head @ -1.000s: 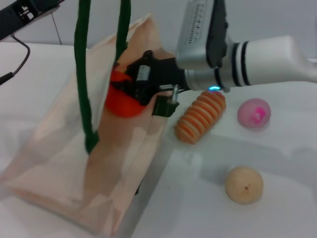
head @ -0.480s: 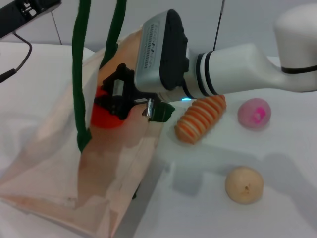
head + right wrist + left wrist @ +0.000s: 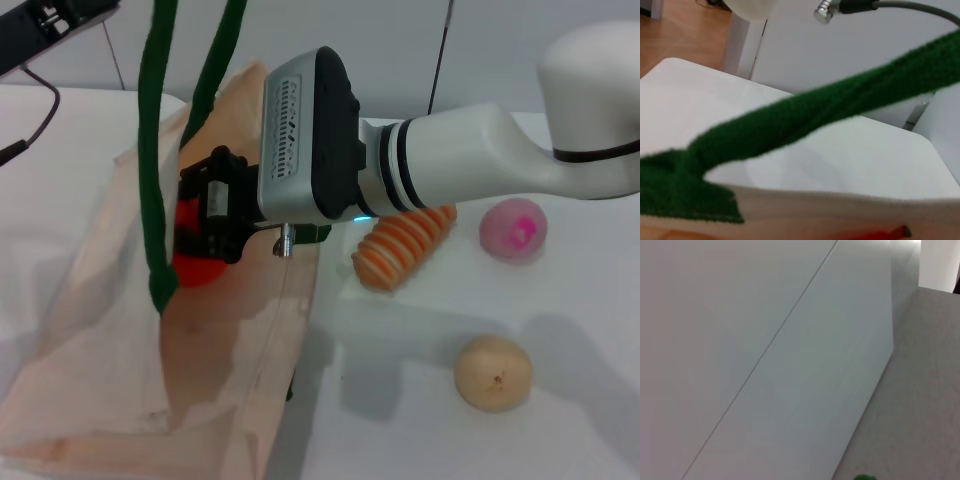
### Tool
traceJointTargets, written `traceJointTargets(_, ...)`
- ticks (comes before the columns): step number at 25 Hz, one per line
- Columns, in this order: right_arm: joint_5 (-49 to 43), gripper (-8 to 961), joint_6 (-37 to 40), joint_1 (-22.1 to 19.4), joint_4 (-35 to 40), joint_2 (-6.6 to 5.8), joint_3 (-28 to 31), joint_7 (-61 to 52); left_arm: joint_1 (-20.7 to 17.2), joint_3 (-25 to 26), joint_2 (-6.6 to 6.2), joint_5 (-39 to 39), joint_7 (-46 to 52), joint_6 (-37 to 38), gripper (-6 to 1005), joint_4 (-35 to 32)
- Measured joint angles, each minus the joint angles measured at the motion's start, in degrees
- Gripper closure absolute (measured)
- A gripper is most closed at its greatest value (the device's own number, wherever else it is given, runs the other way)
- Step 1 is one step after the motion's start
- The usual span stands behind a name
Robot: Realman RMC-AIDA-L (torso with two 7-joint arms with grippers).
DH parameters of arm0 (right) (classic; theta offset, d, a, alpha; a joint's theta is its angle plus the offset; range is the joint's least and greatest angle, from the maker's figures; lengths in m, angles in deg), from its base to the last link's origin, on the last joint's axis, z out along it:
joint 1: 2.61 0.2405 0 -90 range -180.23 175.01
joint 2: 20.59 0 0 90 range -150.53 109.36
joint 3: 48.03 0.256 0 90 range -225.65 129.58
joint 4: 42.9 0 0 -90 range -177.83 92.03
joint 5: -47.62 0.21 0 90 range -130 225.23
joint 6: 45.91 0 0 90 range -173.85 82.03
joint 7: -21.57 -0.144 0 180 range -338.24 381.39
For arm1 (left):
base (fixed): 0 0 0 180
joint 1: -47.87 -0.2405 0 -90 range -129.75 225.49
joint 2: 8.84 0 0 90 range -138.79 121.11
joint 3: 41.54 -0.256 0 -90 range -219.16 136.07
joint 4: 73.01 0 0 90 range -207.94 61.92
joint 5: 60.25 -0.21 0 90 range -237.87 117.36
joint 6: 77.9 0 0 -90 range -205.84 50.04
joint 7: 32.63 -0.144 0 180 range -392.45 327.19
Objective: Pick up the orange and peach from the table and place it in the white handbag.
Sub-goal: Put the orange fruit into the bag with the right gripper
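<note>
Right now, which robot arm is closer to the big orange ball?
Right. The right tool is at the orange, inside the white handbag. The left arm is not in view.

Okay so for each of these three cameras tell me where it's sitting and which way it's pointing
Head view: from the robot's head, down at the table; shows the right arm, right gripper carrying the orange into the white handbag; peach to the right.
Left wrist view: on the left arm, faces a blank wall; no body visible.
Right wrist view: on the right arm, over the bag's rim; no fingers visible.
Shared: head and right wrist views both show a green handle.
</note>
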Motion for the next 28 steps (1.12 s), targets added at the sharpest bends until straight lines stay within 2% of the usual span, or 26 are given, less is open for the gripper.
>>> traceJointTargets(2,0.0,621,0.33,0.0,-0.11,-0.08,0.05,0.01,-0.33,0.06,-0.1,0.18,0.01,0.06,870,-0.03)
traceJointTargets(13,-0.01,166,2.96,-0.32,0.25,-0.74,0.96,-0.27,-2.39,0.13,-0.47,1.38,0.23,0.57,871,-0.56)
traceJointTargets(21,0.76,90,3.85,-2.31,4.49,-0.83,1.33,-1.49,-3.23,0.56,-0.61,1.4,0.28,1.22,870,-0.71)
traceJointTargets(28,0.8,64,12.24,-5.85,13.32,-0.83,1.43,-5.27,-3.54,0.65,-0.7,1.4,0.03,2.44,871,-0.58)
